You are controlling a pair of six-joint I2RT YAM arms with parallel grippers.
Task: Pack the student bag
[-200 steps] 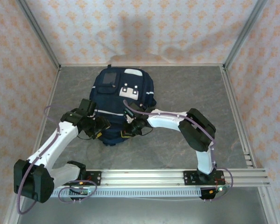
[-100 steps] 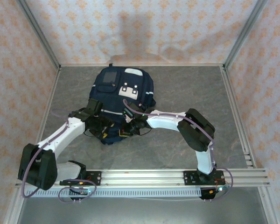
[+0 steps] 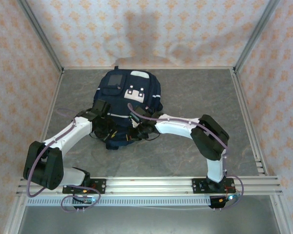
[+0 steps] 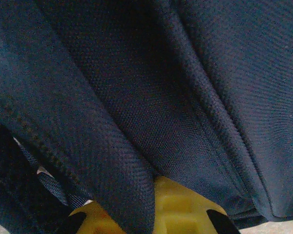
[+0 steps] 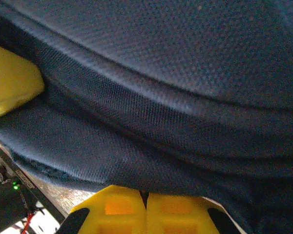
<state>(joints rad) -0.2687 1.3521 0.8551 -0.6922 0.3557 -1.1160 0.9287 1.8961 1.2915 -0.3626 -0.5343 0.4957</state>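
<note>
Top external view: the student bag (image 3: 129,95) lies flat on the grey table (image 3: 200,97), left of centre and toward the far wall, with its white patches facing up. Both arms reach inward to the near edge of the bag. The left gripper (image 3: 109,132) is against the near left corner of the bag, and the right gripper (image 3: 136,134) is just beside it at the near edge; the two are close together. Jaw state cannot be read from this height. Left wrist view: navy weave of the student bag (image 4: 151,97) lies in folds directly in front of the camera. The left gripper (image 4: 146,222) is at the bottom edge, and a fold of fabric runs down between its yellow fingers (image 4: 183,209); the jaws are clamped narrow on that fold. Right wrist view: the right gripper (image 5: 145,204) has its two yellow fingers pressed flat together, with only a thin seam between them. The hem of the student bag (image 5: 176,97) lies across their tips; whether fabric is pinched there cannot be told. A further yellow piece (image 5: 10,83) sits at the left edge, tucked under a fold; its identity is not clear. A strip of table (image 5: 58,197) is visible beneath the hem.
</note>
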